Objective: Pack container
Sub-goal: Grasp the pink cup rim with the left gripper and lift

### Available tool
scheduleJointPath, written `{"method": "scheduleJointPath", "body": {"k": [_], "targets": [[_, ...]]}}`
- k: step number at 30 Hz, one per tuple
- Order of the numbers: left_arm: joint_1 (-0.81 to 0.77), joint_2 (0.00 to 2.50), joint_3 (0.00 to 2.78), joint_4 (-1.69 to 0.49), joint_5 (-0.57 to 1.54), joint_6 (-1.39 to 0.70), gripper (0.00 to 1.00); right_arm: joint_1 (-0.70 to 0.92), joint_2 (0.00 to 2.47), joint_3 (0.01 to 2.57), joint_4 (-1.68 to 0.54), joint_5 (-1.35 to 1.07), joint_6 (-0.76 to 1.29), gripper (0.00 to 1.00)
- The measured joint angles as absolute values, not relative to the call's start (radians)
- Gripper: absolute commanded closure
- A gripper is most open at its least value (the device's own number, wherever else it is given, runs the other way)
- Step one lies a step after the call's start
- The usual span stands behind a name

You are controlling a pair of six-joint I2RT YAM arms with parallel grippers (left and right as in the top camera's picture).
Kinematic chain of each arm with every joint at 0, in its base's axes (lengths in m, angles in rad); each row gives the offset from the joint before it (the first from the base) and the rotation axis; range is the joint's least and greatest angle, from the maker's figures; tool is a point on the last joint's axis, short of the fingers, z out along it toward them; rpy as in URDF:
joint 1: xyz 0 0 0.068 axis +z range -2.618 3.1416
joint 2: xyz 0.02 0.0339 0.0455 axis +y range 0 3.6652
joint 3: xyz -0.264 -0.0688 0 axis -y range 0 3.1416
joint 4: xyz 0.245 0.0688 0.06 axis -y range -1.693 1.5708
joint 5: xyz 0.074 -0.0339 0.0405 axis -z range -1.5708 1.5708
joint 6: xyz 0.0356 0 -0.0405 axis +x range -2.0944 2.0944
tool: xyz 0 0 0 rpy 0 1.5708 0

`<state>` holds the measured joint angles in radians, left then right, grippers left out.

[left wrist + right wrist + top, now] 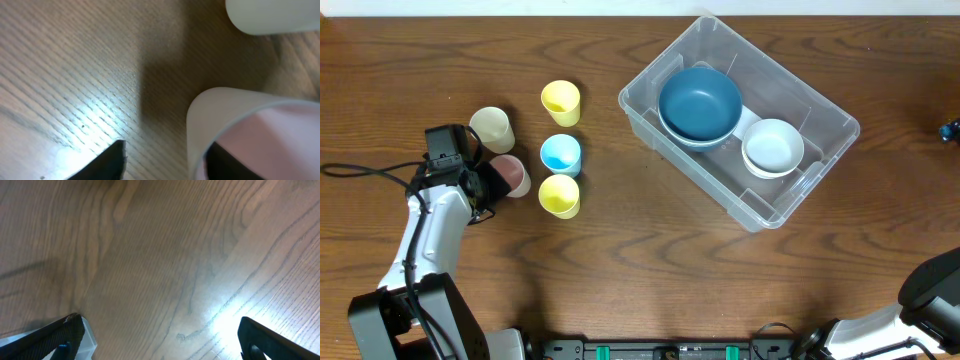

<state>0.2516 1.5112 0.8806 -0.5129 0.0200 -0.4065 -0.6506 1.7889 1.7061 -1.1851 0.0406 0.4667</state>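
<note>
Container (786,74): clear rectangular bin with a rounded rim, skewed, at 2 o'clock from table (650,270) centre. Blue bowl (700,102) and white bowl (773,146) sit inside. Left gripper (492,183) is at 9 o'clock, jaws parted and straddling the pink cup (512,176) wall without clamping it. Right gripper (160,335) is at 3 o'clock, spread wide and holding nothing.

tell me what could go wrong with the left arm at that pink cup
1. The left gripper straddles the wall of the pink cup with its jaws open; closing off-centre could tip it.
2. The cream cup and blue cup stand close by and could be knocked on lifting.
</note>
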Motion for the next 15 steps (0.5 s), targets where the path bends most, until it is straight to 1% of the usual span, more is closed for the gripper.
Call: {"method": "scheduleJointPath", "body": {"k": [7,9,11,15], "targets": [[0.252,1.511,0.881,-0.509,0.023,-0.408,0.85,-0.651,1.789,1.706,-1.185,0.041,0.467,0.01],[0.252,1.511,0.881,-0.502,0.023,-0.409,0.90,-0.651,1.789,1.706,-1.185,0.041,0.467,0.01],[0.252,1.511,0.881,-0.497,0.025,-0.409,0.94,-0.651,1.789,1.706,-1.185,0.041,0.467,0.01],[0.252,1.483,0.882,-0.495,0.058,-0.410,0.94,-0.651,1.789,1.706,-1.185,0.041,0.466,0.01]]}}
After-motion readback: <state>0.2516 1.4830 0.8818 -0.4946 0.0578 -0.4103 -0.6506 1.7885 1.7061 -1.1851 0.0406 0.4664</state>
